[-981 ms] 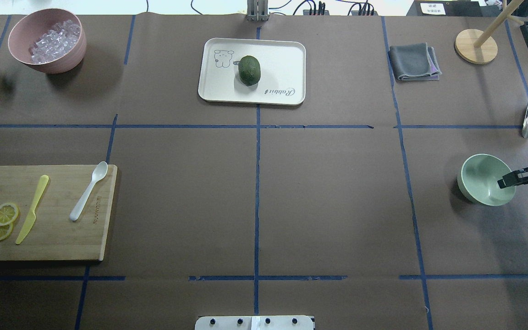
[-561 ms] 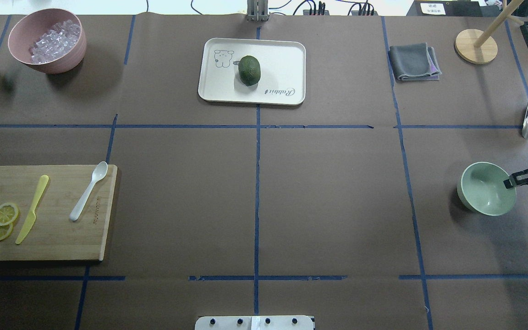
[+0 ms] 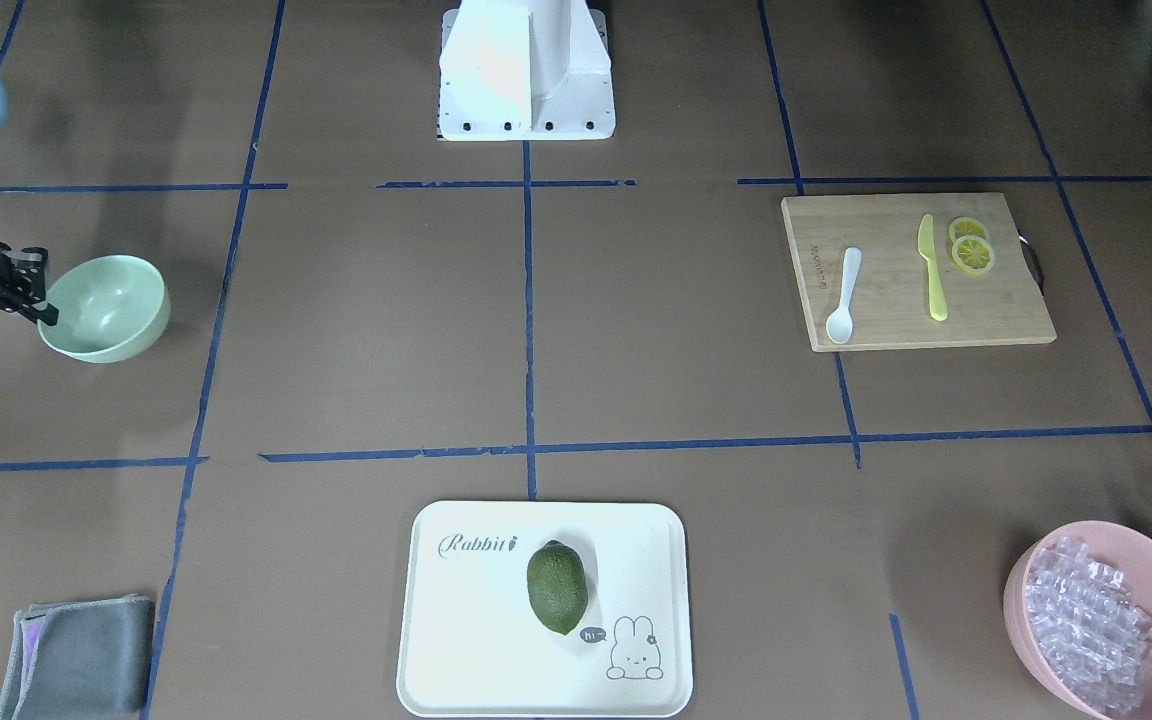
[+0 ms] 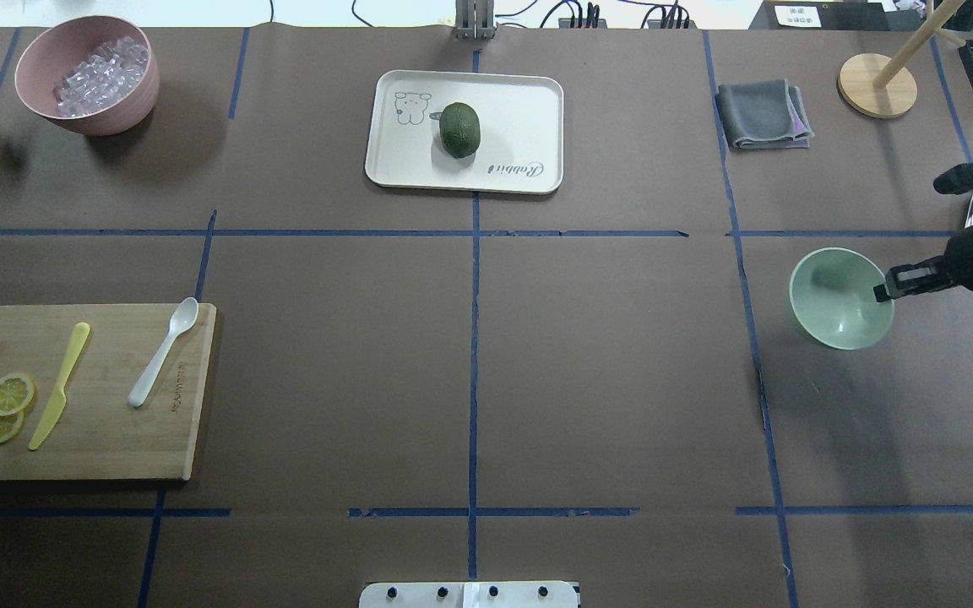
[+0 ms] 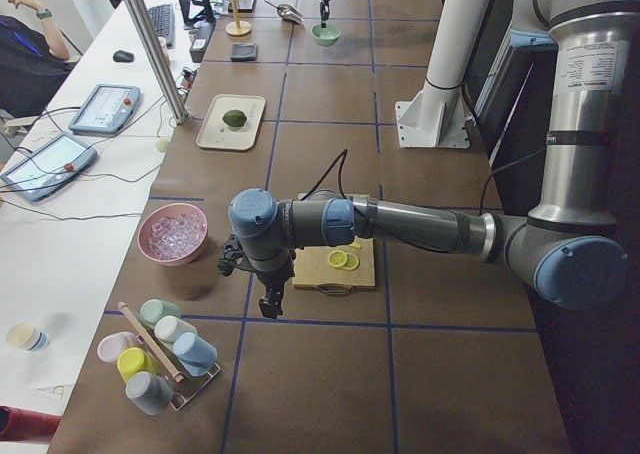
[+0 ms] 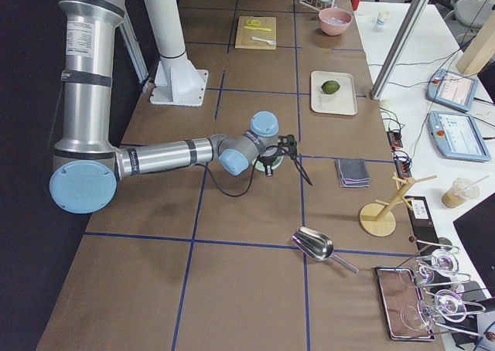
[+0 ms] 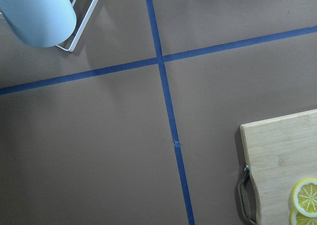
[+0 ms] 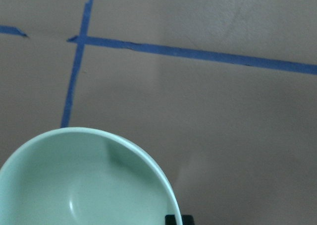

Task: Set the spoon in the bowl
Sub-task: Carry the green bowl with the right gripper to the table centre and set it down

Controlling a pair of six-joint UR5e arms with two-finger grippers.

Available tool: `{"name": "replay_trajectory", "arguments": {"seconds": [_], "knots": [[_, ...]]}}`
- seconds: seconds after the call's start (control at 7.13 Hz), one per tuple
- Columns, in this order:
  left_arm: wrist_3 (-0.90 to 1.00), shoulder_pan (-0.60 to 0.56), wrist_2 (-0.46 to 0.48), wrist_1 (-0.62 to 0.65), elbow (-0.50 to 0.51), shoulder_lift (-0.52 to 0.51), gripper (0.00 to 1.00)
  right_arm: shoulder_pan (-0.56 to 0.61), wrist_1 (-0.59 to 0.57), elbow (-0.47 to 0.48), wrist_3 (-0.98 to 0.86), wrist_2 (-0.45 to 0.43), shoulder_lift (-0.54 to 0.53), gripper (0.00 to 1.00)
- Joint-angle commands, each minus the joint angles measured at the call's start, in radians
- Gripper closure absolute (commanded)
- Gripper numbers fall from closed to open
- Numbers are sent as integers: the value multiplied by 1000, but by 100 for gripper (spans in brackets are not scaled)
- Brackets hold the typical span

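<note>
The white spoon (image 4: pixel 164 351) lies on the wooden cutting board (image 4: pixel 106 439) at the left, scoop pointing away from me; it also shows in the front view (image 3: pixel 844 296). The mint-green bowl (image 4: pixel 841 297) is at the far right, tilted. My right gripper (image 4: pixel 883 291) is shut on the bowl's right rim; the front view shows this gripper (image 3: pixel 41 310) and the bowl (image 3: pixel 106 308). The right wrist view shows the bowl's rim (image 8: pixel 84 185) up close. My left gripper (image 5: pixel 268 304) shows only in the exterior left view, near the board's outer end; I cannot tell whether it is open or shut.
A yellow knife (image 4: pixel 60 384) and lemon slices (image 4: pixel 5 405) share the board. A pink bowl of ice cubes (image 4: pixel 87 74) stands far left. A white tray (image 4: pixel 520 110) holds a green fruit (image 4: pixel 459 129). A grey cloth (image 4: pixel 763 114) and a wooden stand (image 4: pixel 877 84) are far right.
My right gripper has moved toward the table's middle and away from me, carrying the mint-green bowl with it. The spoon and board have not moved.
</note>
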Motion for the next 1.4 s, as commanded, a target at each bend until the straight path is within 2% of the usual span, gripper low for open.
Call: {"name": "replay_trajectory", "arguments": {"seconds": [0.0,0.28,0.56,0.7,0.98,1.26], "knots": [[0,0,0,0,-2,0,0,-89,-102,20,226,-5,164,100],[-2,2,-2,2,-3,0,0,-248,-223,18,455,-118,359,100],[-2,2,-2,2,-3,1,0,-406,-402,8,602,-258,540,100],[0,2,-2,3,-3,3,0,-481,-412,-34,702,-343,620,100],[0,14,-5,3,-2,3,0,-543,-412,-120,747,-393,702,100],[-2,17,-55,5,0,6,0,-550,-412,-129,746,-401,695,98]]}}
